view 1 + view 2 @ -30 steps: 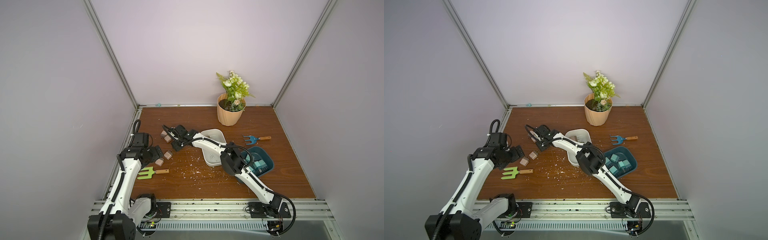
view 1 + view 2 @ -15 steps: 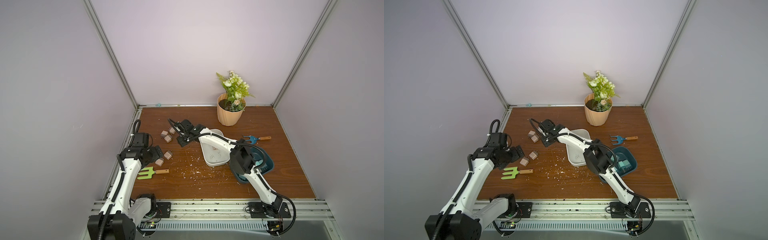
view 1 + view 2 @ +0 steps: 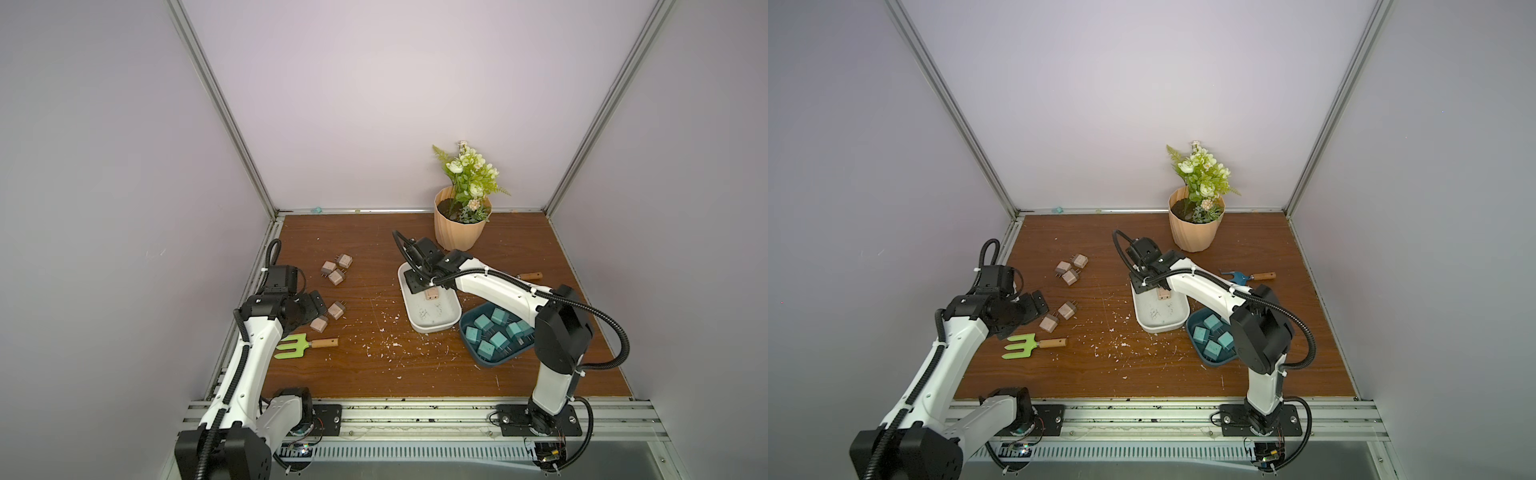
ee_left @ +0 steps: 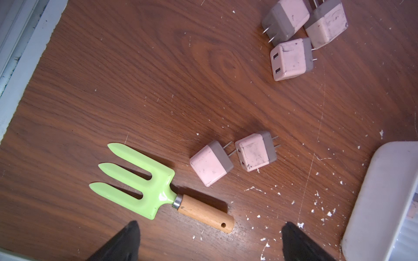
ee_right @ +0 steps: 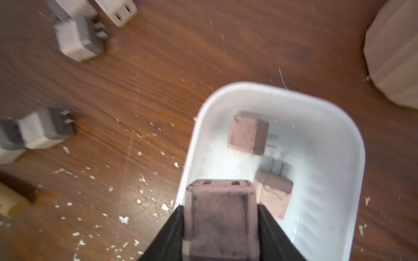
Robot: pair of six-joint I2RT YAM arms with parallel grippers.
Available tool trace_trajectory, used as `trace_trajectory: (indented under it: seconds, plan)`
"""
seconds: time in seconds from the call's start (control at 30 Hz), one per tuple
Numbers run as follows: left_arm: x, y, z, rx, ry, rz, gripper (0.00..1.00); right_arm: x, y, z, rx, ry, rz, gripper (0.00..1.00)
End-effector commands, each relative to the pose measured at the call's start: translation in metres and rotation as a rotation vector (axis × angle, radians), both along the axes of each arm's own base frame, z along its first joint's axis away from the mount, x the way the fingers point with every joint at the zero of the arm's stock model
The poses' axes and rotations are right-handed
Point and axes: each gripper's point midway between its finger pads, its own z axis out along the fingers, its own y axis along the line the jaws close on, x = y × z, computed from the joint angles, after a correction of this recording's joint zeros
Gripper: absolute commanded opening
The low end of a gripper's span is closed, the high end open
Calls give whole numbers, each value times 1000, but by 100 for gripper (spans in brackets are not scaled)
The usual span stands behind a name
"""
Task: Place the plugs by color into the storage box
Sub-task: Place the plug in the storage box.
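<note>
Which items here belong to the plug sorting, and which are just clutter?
Job:
- loose tan plugs
- tan plug held in the right claw
- two tan plugs in the white tub
- teal plugs in the teal tub

Clutter:
- green garden fork
- blue garden fork
- flower pot
- white crumbs

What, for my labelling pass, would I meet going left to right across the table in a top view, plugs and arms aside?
Green fork, white tub, teal tub. The flower pot overlaps both tubs, so it is left out.
</note>
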Motion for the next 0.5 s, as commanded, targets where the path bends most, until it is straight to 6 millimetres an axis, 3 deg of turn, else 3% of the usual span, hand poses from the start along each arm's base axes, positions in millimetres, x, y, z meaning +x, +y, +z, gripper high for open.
trace_trajectory:
  seconds: [0.0, 0.17, 0.47]
  plan:
    - [-2, 3, -2, -1, 4, 20, 98, -3, -11, 8, 51, -23, -70, 50]
    - [-2, 2, -3, -5, 6, 21, 98, -17, -22, -25, 25, 40, -94, 50]
    - [-8, -1, -14, -28, 34, 22, 98, -24, -25, -76, -48, 143, -89, 52]
